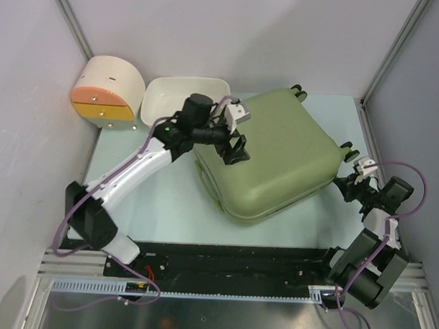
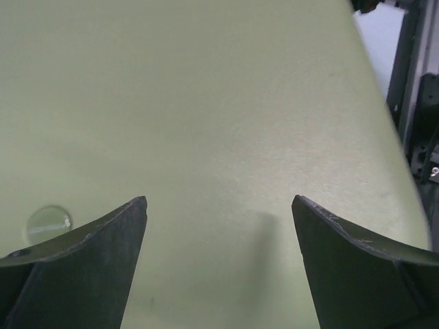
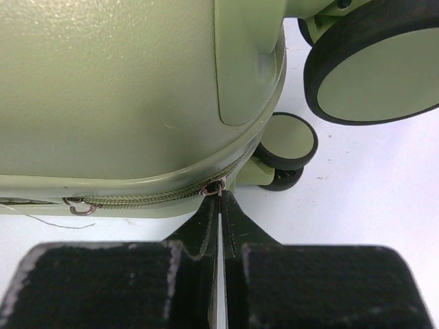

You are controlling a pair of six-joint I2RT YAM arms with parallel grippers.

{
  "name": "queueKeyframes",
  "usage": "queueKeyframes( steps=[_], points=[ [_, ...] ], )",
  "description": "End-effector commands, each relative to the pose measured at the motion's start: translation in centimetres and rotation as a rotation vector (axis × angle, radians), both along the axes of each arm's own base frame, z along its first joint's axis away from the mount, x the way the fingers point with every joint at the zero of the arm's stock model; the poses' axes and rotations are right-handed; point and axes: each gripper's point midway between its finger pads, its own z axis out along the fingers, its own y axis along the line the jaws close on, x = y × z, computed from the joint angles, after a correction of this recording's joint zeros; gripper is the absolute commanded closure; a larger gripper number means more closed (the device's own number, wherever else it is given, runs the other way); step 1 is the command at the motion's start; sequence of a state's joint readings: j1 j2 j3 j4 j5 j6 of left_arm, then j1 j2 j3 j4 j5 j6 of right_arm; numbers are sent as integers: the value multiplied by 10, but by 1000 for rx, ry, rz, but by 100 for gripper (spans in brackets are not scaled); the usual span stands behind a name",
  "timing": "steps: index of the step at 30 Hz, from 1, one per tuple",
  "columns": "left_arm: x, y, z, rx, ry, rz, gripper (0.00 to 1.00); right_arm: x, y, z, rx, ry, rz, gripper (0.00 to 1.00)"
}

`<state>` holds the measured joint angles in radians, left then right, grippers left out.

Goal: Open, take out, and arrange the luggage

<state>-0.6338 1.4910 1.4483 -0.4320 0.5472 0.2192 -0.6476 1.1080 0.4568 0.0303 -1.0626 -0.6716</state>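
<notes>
- As seen from the top external camera, the luggage (image 1: 277, 156) lies flat and closed on the pale table (image 1: 168, 199), right of centre, with one broad face up.
- Luggage shell: olive-green, hard, with a smooth matte finish, rounded corners and a slightly domed face. The right wrist view shows a fine pebbled grain on the shell (image 3: 103, 82).
- Wheels: small, with black treads and green hubs. They project from the far and right-hand edges. One large wheel (image 3: 374, 62) and a smaller-looking one (image 3: 288, 140) show at the corner nearest the right arm.
- Zipper (image 3: 151, 199): a green toothed band that follows the curved seam between the two shell halves. A small metal ring (image 3: 82, 207) hangs from it, and a loose thread trails just below.
- Left gripper (image 1: 234, 149): it hangs over the near-left part of the upper face. In the left wrist view its two dark, wedge-shaped fingers stand wide apart (image 2: 219, 202), with nothing but bare green shell (image 2: 206, 103) between them. Whether the tips touch the shell cannot be told.
- A small clear round disc (image 2: 48, 223) sits on the shell beside the left-hand finger.
- Right gripper (image 1: 346, 185): it is at the right-hand corner of the luggage, above table level. Its fingers are pressed together (image 3: 219, 195), and the metal zipper pull (image 3: 214, 186) appears pinched at their tips.
- A white rectangular tub (image 1: 171, 98) with rounded corners stands at the far edge, close to the far-left corner of the luggage.
- A rounded cream drawer box (image 1: 106, 92) with an orange front stands to the left of the tub.
</notes>
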Motion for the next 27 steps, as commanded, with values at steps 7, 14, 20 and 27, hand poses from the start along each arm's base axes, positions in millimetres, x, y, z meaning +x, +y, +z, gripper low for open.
queueKeyframes(
  steps=[7, 14, 20, 27],
  points=[
    [31, 20, -92, 205, 177, 74, 12, 50, -43, 64, -167, -328, 68, 100],
    [43, 32, -109, 234, 211, 85, 14, 85, -70, 72, -83, -380, 0, 100],
    [46, 33, -118, 251, 235, 80, 16, 116, -81, 78, 88, -404, -18, 94],
    [48, 34, -119, 248, 248, 80, 16, 110, -89, 92, 137, -407, -43, 71]
  ],
)
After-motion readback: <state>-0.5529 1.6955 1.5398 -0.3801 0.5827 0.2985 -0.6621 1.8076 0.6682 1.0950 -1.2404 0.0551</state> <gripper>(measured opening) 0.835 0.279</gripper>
